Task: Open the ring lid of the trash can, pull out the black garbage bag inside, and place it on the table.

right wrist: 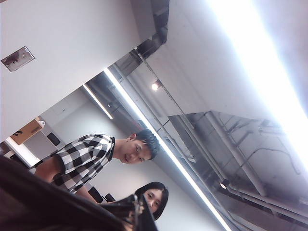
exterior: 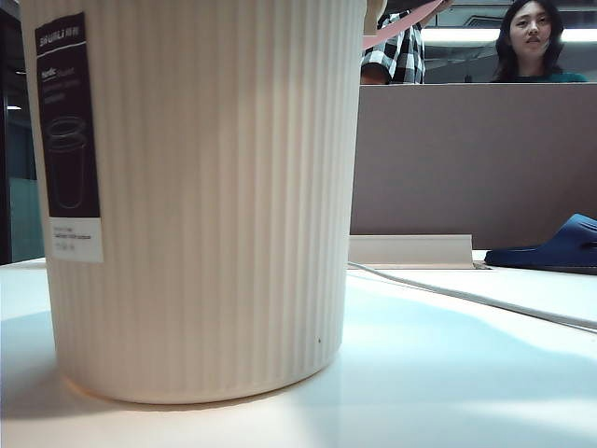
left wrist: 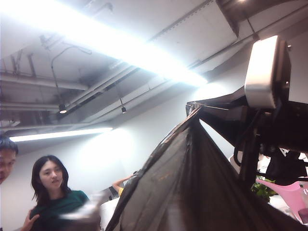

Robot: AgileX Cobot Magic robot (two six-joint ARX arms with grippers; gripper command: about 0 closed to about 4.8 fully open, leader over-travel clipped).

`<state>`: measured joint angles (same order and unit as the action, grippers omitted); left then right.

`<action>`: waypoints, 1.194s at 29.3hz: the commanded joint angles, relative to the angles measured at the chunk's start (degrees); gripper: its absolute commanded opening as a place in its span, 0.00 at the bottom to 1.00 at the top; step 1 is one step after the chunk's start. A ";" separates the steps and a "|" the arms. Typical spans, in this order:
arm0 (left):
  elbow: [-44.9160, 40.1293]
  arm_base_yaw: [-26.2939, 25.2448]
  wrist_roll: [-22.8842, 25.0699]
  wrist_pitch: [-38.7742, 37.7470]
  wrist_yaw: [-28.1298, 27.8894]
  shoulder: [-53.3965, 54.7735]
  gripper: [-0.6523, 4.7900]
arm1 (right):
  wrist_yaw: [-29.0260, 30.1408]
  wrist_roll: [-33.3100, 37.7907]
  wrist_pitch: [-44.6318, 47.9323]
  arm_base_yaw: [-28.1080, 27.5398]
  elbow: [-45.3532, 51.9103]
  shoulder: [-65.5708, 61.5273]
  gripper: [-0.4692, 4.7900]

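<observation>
Right tool (left wrist: pixel 193 109) clenched on black garbage bag (left wrist: pixel 192 183) peak, above trash can (exterior: pixel 205 205); left tool beneath bag, grip unreadable. Risk was taut thin film tearing or slipping, bag dropping back.

Dark blue slipper (exterior: pixel 552 247) on the far right, white cable (exterior: pixel 466 297) trailing nearby, grey-brown partition panel (exterior: pixel 476 159) behind — two onlookers beyond it, woman in green (exterior: pixel 529 42), man in checked shirt (exterior: pixel 396 54).

Low tabletop camera hard against trash can (exterior: pixel 201 201); wrist cameras ceilingward.

Ribbed matt plastic trash can (exterior: pixel 205 196); glossy wrinkled thin-plastic black garbage bag (left wrist: pixel 192 192).
</observation>
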<state>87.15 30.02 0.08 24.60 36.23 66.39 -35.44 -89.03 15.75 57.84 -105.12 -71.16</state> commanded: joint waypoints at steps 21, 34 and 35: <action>2.25 -0.02 -0.96 -5.33 3.72 -0.74 0.67 | -4.63 0.72 -5.27 -7.17 -2.05 7.89 0.09; 1.92 -0.04 8.02 -25.97 4.92 -7.21 0.64 | -8.20 8.02 -17.66 -7.19 -1.38 10.60 0.09; 1.90 -0.04 9.86 -28.24 4.61 -8.09 0.62 | -8.15 8.07 -17.64 -7.19 -0.68 11.04 0.09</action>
<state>89.01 30.00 4.89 1.26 41.36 59.64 -43.75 -82.24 -1.61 50.63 -106.30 -61.01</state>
